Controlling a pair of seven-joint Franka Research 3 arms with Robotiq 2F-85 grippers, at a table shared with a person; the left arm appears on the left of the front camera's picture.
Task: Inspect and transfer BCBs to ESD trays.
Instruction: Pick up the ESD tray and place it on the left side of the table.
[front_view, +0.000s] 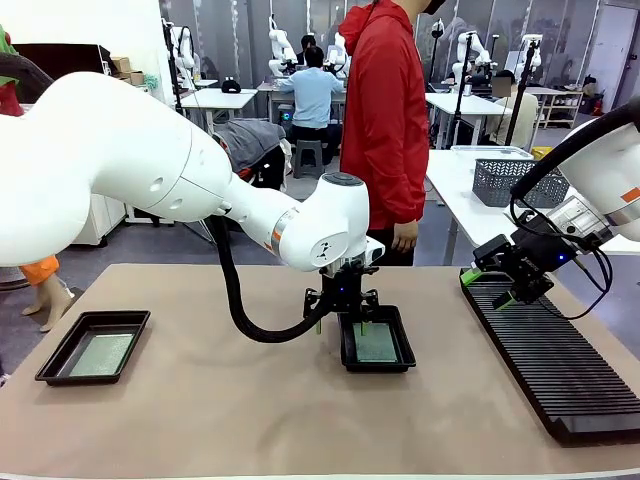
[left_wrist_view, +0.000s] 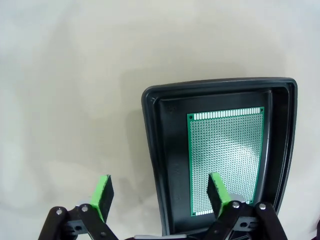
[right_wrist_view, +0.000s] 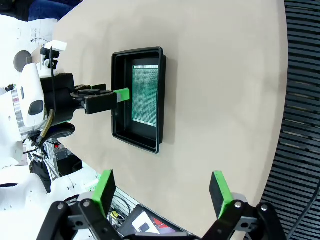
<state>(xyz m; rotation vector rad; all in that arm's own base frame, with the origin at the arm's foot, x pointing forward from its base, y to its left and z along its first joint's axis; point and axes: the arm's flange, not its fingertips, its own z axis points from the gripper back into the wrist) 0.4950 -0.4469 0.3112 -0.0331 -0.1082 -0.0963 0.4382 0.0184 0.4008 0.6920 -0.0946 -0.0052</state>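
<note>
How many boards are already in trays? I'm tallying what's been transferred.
2. One board lies in the tray at the table's left side; the other board lies in the middle tray, under the left claw. More could be hidden elsewhere.

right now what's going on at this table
The left gripper hangs open over the middle ESD tray, one green pad above the BCB lying flat inside it and the other outside the tray's wall; it grips nothing. A second tray at the table's left also holds a board. The right gripper waits open and empty above the long ribbed rack. A person in a red jacket stands at the far side.
</note>
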